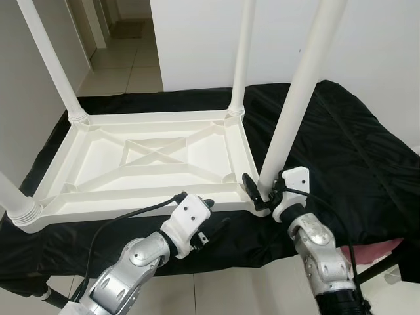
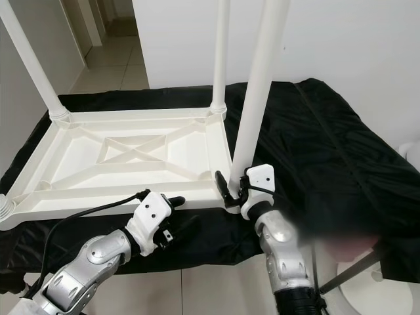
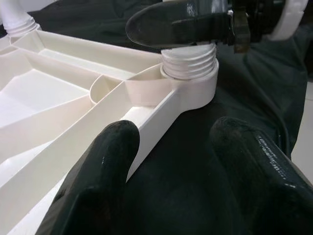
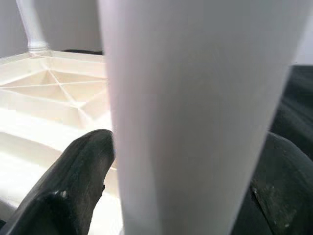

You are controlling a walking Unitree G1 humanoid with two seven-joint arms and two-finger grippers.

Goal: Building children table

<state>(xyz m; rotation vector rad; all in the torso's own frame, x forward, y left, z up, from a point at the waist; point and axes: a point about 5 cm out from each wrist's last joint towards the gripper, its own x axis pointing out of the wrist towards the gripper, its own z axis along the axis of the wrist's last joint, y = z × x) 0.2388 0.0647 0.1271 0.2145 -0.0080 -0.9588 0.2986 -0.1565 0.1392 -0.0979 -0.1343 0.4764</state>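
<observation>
At near-right corner of the upturned white plastic table top (image 1: 157, 161) on black cloth (image 1: 341, 151), right gripper (image 1: 261, 194) clamps the tall white tubular leg (image 1: 295, 98) low down, axis vertical, threaded base seated in the corner socket (image 3: 188, 81). Left gripper (image 1: 213, 226) spread wide, empty, beside the near rim. Left arm is nearer. Other three legs stand upright.

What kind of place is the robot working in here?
Probably a room in a home. A pale tiled floor leads off into a hallway beside plain white walls. The white table top lies upside down on a black cloth, and the right gripper grips one leg.
</observation>
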